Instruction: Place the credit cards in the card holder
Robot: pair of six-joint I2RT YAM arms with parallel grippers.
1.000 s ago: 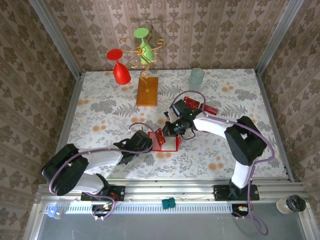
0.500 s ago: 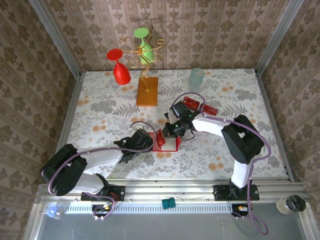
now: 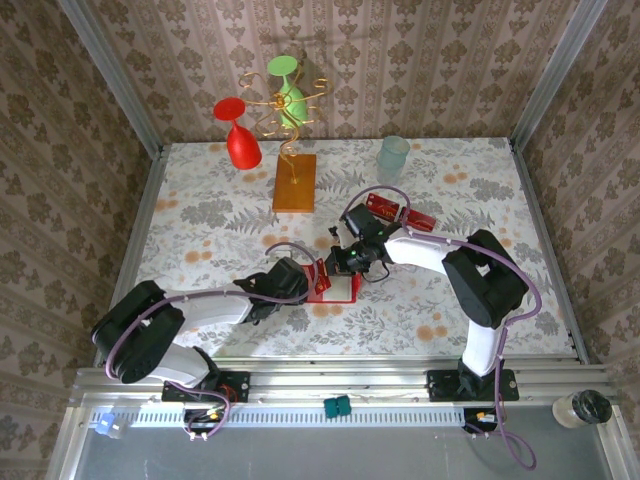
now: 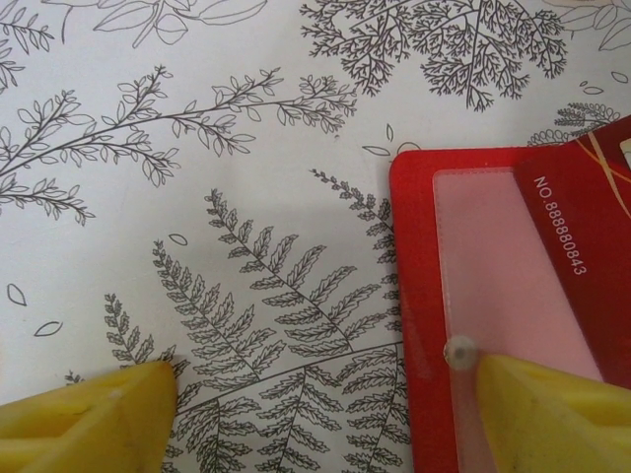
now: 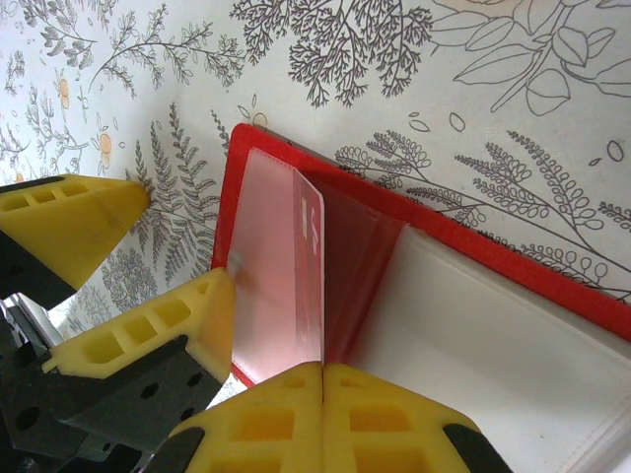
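The red card holder [image 3: 341, 291] lies open on the patterned table, with pale inner pockets [image 5: 473, 335] showing. My right gripper [image 5: 323, 379] is shut on a credit card [image 5: 310, 266], which stands on edge over the holder's fold. My left gripper [image 4: 325, 414] is open at the holder's left edge. One of its fingertips [image 4: 552, 414] rests on the pinkish flap by the snap stud [image 4: 458, 352]; the other stands on the bare table. Part of a red card [image 4: 577, 222] with a printed number lies over that flap. More credit cards [image 3: 388, 206] lie behind the right arm.
An orange-brown block [image 3: 294, 182] carries a gold wire stand holding a red glass [image 3: 238, 135] and a green glass [image 3: 287, 85]. A pale cup [image 3: 393, 155] stands at the back. Patterned walls close in the table on three sides.
My left gripper has slid a little right, onto the holder's left flap, and opened slightly wider. The right gripper and its card have stayed about where they were.
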